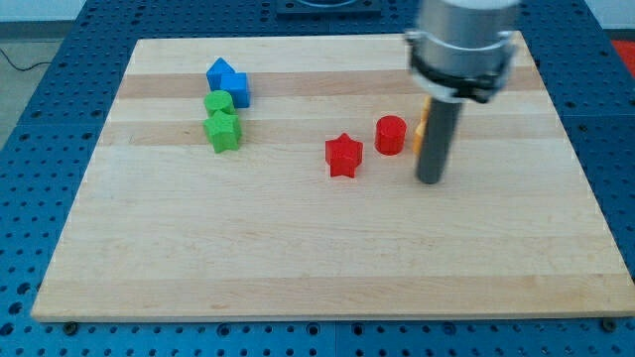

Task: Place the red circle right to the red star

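Observation:
The red star [343,156] lies near the middle of the wooden board [298,258]. The red circle [391,135] stands just to its right and slightly nearer the view's top, a small gap between them. My tip [429,181] rests on the board to the right of the red circle and a little lower, not touching it. The dark rod rises from it to the grey arm body [464,45] at the view's top.
An orange or yellow block [421,129] is mostly hidden behind the rod. At the upper left sit two blue blocks [227,81] and below them two green blocks [222,119], close together. Blue perforated table surrounds the board.

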Available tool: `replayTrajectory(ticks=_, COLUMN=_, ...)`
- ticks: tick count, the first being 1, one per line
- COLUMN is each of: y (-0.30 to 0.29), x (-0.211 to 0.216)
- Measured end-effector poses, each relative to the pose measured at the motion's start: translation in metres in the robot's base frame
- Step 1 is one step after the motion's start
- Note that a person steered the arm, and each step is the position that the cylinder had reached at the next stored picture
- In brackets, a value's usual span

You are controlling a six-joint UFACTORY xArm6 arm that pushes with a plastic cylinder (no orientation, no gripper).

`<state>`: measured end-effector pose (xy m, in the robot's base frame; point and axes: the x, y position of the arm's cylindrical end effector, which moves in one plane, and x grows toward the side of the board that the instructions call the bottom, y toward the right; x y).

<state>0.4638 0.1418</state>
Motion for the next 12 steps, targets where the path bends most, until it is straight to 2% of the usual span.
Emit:
replayTrajectory(ticks=1, y=0.073, x=-0.012)
replayTrajectory(ticks=2, y=0.123, x=-0.065)
replayTrajectory(ticks=3, y=0.132, x=-0.121)
replayTrajectory(ticks=4, y=0.107, x=-0.162)
replayTrajectory(ticks=5, y=0.058, x=-0.165)
replayTrajectory(ticks=6, y=0.003, x=-0.137)
replayTrajectory(ticks=7, y=-0.023, x=-0.107)
replayTrajectory(ticks=10, y=-0.064, x=-0.098)
replayTrajectory(ticks=12, y=-0.104, x=-0.066)
